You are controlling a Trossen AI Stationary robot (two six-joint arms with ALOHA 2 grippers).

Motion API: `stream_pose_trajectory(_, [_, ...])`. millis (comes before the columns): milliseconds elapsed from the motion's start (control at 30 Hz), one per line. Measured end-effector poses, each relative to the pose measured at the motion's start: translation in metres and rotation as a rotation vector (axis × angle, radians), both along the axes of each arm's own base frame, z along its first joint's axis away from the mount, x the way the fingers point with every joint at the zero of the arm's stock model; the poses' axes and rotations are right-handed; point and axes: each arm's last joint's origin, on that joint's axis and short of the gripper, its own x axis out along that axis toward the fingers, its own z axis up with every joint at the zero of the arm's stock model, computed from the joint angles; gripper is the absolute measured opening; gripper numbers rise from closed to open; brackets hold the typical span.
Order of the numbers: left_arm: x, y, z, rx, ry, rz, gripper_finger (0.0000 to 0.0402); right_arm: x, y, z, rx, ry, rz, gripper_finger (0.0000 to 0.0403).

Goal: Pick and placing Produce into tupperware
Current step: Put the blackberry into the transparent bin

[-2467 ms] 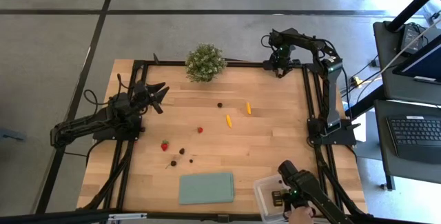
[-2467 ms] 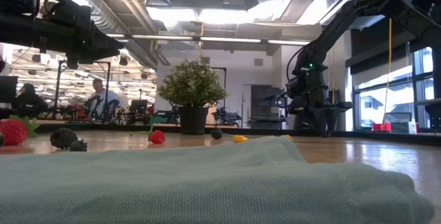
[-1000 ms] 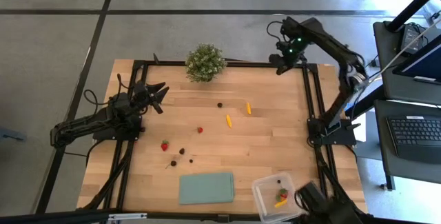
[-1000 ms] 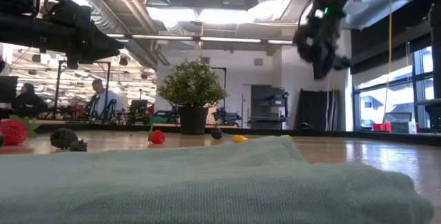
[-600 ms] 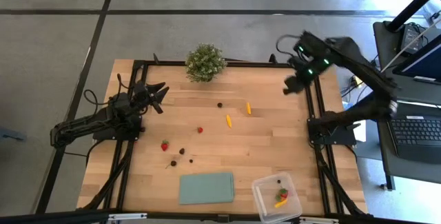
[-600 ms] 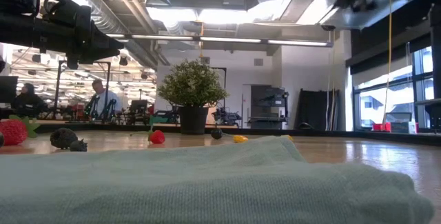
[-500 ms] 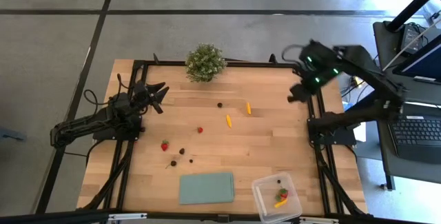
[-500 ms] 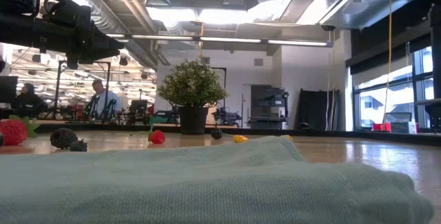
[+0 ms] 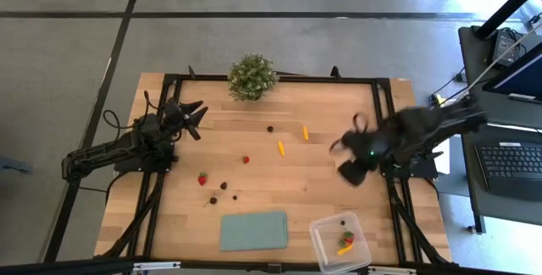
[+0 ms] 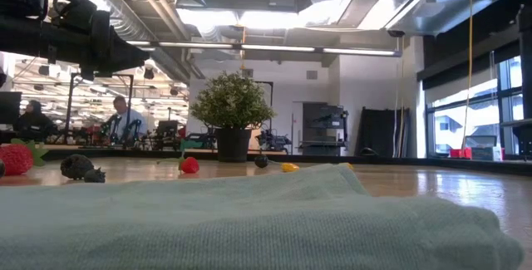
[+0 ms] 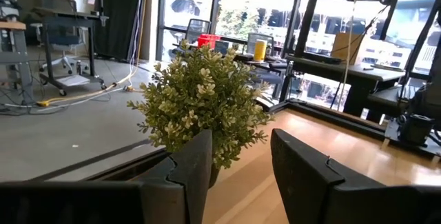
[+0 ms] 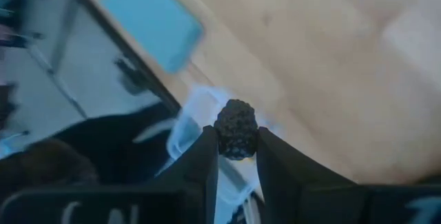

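The right hand (image 12: 236,156) pinches a dark berry (image 12: 236,138) over the desk (image 9: 330,190), bound for the tupperware (image 9: 341,241) (left hand (image 11: 238,172) waits, fingers apart).

wooden table (image 9: 330,199), produce (image 9: 246,160), tupperware (image 9: 321,234), sheet (image 9: 253,230)

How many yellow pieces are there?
3. One yellow piece lies on the table, another lies close beside it, and the third is inside the tupperware. Others may be hidden.
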Motion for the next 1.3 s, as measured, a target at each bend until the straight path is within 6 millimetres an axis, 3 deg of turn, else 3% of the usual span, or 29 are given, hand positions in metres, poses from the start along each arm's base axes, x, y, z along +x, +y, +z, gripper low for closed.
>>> stream_pose_trajectory(100, [0.0, 0.0, 0.0, 0.0, 0.0, 0.0, 0.0143, 0.013, 0.034, -0.029, 0.017, 0.114, -0.015, 0.0085])
stream_pose_trajectory(300, [0.0, 0.0, 0.0, 0.0, 0.0, -0.003, 0.0143, 0.038, 0.1, -0.07, 0.076, 0.086, -0.029, 0.0085])
stream_pose_trajectory(600, [0.0, 0.0, 0.0, -0.001, -0.001, -0.008, 0.0143, 0.058, 0.146, -0.143, 0.006, 0.307, 0.036, 0.0085])
stream_pose_trajectory(767, [0.0, 0.0, 0.0, -0.002, -0.001, -0.008, 0.0143, 0.066, 0.153, -0.171, -0.029, 0.375, 0.035, 0.0085])
stream_pose_trajectory(1000, [0.0, 0.0, 0.0, -0.002, -0.002, -0.008, 0.0143, 0.082, 0.145, -0.202, -0.081, 0.44, 0.008, 0.0085])
stream_pose_trajectory(1300, [0.0, 0.0, 0.0, -0.002, -0.001, -0.008, 0.0143, 0.094, 0.125, -0.21, -0.139, 0.483, -0.127, 0.0085])
